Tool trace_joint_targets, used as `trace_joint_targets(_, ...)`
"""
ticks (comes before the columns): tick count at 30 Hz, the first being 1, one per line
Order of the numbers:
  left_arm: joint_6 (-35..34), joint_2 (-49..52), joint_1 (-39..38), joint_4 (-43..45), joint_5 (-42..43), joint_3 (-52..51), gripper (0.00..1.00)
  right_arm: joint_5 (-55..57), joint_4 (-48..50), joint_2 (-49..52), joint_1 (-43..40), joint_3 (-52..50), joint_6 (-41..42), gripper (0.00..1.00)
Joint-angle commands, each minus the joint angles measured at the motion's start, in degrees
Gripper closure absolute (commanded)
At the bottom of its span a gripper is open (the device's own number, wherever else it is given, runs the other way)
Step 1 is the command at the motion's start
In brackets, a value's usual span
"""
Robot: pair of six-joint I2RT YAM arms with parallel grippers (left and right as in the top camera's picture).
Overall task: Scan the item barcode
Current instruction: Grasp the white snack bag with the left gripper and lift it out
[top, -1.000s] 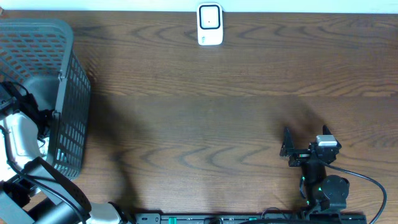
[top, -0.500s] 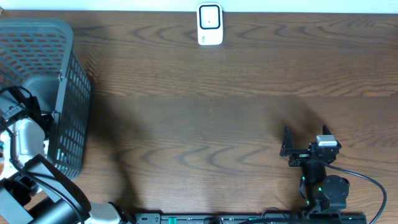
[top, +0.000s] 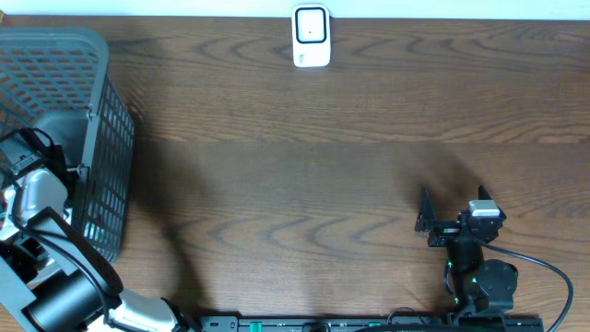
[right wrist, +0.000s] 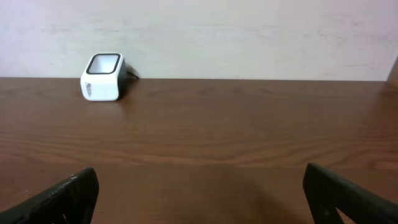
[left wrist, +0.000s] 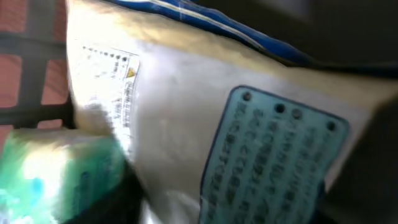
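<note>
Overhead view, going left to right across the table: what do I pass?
grey mesh basket → white barcode scanner → right end effector

Close-up: pale foil packet (left wrist: 180, 143) w/ teal printed panel (left wrist: 267, 162) and small white label (left wrist: 106, 74) bearing yellow triangle sign (left wrist: 130, 73); print too blurred to read.

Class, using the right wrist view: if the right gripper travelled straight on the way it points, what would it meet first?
Nothing on the way, it seems: the right gripper faces bare table up to the wall. The scanner sits left of that line, though depth is hard to judge.
</note>
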Motion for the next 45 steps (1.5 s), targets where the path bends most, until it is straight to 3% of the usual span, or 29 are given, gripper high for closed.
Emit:
trace_joint_targets(1, -2.27, 0.63, 0.09, -0.59, 0.96, -0.81, 0.57, 0.07, -0.09, -0.2, -0.72, -0.17, -0.42, 0.01)
trace_joint_targets(5, -7.15, -4.39, 0.09, -0.15, 1.88, -0.48, 0.81, 0.09, -0.09, -0.2, -0.72, -0.17, -0.42, 0.01)
trace_joint_targets(9, -11.32, -11.39, 0.09, 1.03, 5.92, -0.15, 0.92, 0.09, -0.09, -0.2, -0.72, -0.17, -0.44, 0.01)
trace_joint_targets(18, -20.24, -27.69, 0.09, 4.81, 12.2, -0.15, 0.92, 0.09, -0.11, -0.2, -0.72, -0.17, -0.42, 0.01)
trace_joint_targets(24, -20.61, -31.82, 0.09, 3.76, 12.15, -0.17, 0.92, 0.07, -0.09, -0.2, -0.72, -0.17, -0.42, 0.01)
trace_joint_targets(27, -20.2, -29.94, 0.09, 1.86, 12.15, -0.2, 0.66, 0.07, -0.09, -0.2, -0.72, -0.17, -0.42, 0.01)
trace_joint_targets(28, -20.2, -28.96, 0.09, 1.6, 12.15, -0.22, 0.37, 0.09, -0.09, -0.2, -0.72, -0.17, -0.42, 0.01)
trace_joint_targets(29, -20.17, -27.96, 0.09, 1.4, 12.15, -0.22, 0.29, 0.07, -0.09, -0.2, -0.72, -0.17, -0.44, 0.01)
trace_joint_targets(31, -19.5, -25.44, 0.09, 0.98, 12.15, -0.22, 0.28, 0.07, -0.09, -0.2, -0.72, -0.17, -0.42, 0.01)
trace_joint_targets(39, -11.65, -14.69, 0.09, -1.11, 12.15, -0.22, 0.05, 0.09, -0.11, -0.2, -0.72, -0.17, -0.42, 0.01)
trace_joint_targets(45, -7.04, -8.13, 0.09, -2.36, 12.15, -0.24, 0.02, 0.09, -0.09, -0.2, -0.72, -0.17, -0.42, 0.01)
